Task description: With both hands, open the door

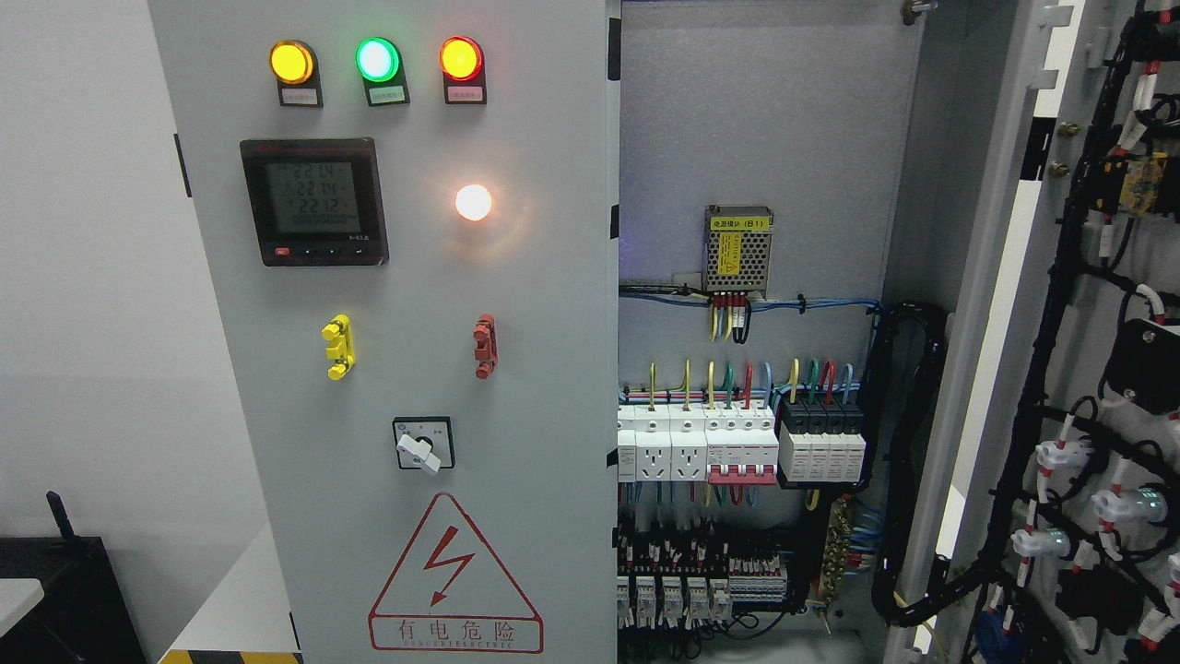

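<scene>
A grey electrical cabinet fills the head view. Its left door (516, 304) stands shut and carries three lit lamps, a digital meter (313, 201), a white lamp, yellow and red handles, a rotary switch (422, 444) and a red lightning warning sign. The right door (1088, 304) is swung wide open at the picture's right, its inner face showing black cable looms and lamp backs. Between them the cabinet interior (765, 138) is exposed. Neither of my hands or arms shows anywhere.
Inside are a power supply (738, 250), rows of breakers (737, 443) and coloured wiring. A thick black cable bundle (908, 443) runs along the hinge side. A white wall lies left, with a dark box (55, 590) at the lower left.
</scene>
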### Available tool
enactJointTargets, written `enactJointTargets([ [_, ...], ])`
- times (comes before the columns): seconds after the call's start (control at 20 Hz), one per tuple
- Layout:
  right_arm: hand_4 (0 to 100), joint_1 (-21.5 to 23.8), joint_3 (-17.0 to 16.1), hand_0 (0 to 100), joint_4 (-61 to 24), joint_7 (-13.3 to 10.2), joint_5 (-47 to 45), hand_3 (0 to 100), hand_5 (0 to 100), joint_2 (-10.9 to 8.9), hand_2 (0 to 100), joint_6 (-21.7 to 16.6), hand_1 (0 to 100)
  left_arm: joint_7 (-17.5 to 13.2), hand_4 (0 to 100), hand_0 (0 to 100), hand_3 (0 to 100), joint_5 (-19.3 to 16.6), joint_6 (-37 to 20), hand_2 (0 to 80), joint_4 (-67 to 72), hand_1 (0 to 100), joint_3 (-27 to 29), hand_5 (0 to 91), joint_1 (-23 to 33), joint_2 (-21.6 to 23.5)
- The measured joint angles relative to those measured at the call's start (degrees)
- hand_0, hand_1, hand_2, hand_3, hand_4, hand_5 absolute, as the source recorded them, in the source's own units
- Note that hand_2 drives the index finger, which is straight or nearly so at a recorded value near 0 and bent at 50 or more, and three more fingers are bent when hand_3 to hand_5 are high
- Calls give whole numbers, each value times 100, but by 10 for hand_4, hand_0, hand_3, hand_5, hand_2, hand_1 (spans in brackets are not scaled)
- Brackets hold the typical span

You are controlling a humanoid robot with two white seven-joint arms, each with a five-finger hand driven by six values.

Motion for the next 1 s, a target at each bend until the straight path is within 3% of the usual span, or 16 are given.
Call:
enactJointTargets([
  [0.7, 0, -1805, 190, 379, -383, -18, 0, 0, 0, 158, 0, 52, 0, -8, 0, 0, 0, -1, -2, 0, -9, 0, -13, 0, 0, -1],
  [1.0, 0, -2446, 202, 380, -405, -37, 0, 0, 0, 310, 0, 815, 0, -8, 0, 0, 0, -1, -3, 0, -11, 0, -15, 0, 0, -1],
])
